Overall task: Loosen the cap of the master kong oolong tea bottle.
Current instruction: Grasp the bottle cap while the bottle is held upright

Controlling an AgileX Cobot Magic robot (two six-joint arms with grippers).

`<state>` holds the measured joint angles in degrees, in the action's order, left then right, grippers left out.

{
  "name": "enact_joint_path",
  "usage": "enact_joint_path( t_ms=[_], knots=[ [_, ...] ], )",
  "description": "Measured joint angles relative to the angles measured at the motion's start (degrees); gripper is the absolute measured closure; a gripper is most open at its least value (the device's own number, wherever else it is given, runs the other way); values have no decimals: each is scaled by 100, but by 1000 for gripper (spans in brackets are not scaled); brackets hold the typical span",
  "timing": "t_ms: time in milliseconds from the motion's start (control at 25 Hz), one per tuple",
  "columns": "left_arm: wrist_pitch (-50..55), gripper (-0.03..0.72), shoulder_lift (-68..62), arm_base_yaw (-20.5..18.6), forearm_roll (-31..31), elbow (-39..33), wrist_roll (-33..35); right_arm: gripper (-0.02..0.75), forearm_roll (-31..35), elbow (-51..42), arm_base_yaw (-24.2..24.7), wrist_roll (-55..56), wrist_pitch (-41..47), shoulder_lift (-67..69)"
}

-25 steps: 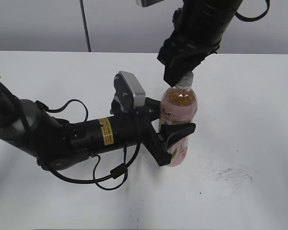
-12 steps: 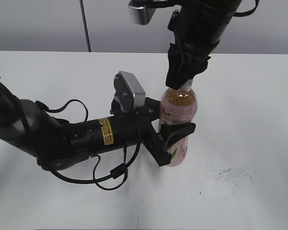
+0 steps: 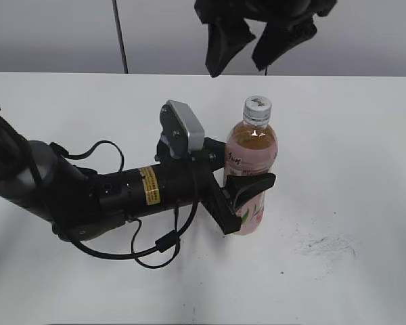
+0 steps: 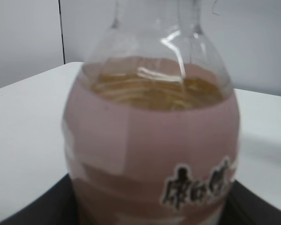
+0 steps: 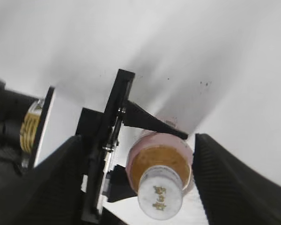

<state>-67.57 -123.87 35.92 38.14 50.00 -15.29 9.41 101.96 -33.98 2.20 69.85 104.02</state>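
The master kong oolong tea bottle (image 3: pixel 251 176) stands upright on the white table, amber tea inside, pink label. My left gripper (image 3: pixel 247 200) is shut on the bottle's body from the left; in the left wrist view the bottle (image 4: pixel 152 150) fills the frame between dark jaw edges. The silvery-white cap (image 3: pixel 257 105) sits on the bottle, uncovered. My right gripper (image 3: pixel 247 47) is open, its two dark fingers spread well above the cap. In the right wrist view the cap (image 5: pixel 160 195) shows from above, with my right gripper (image 5: pixel 136 178) fingers apart on both sides, not touching it.
The left arm (image 3: pixel 88 193) lies across the table's left half with looped cables. A dark scuff mark (image 3: pixel 321 245) is on the table right of the bottle. A thin dark pole (image 3: pixel 120 34) stands at the back wall.
My right gripper was down over the cap, hiding it. It has let go, opened and risen, and the cap is now in plain view. The left gripper and bottle have not moved.
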Motion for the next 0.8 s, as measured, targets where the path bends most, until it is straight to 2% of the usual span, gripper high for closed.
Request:
enact_joint_path(
  t_ms=[120,360,520,800],
  knots=[
    [0,293,0,0,0,0,0,238,-27,0,-8,820,0,0],
    [0,293,0,0,0,0,0,338,-163,-428,-20,1040,0,-5],
    [0,293,0,0,0,0,0,356,-294,-760,-20,1054,0,-77],
    [0,293,0,0,0,0,0,360,-287,-794,-20,1061,5,-198]
  ],
)
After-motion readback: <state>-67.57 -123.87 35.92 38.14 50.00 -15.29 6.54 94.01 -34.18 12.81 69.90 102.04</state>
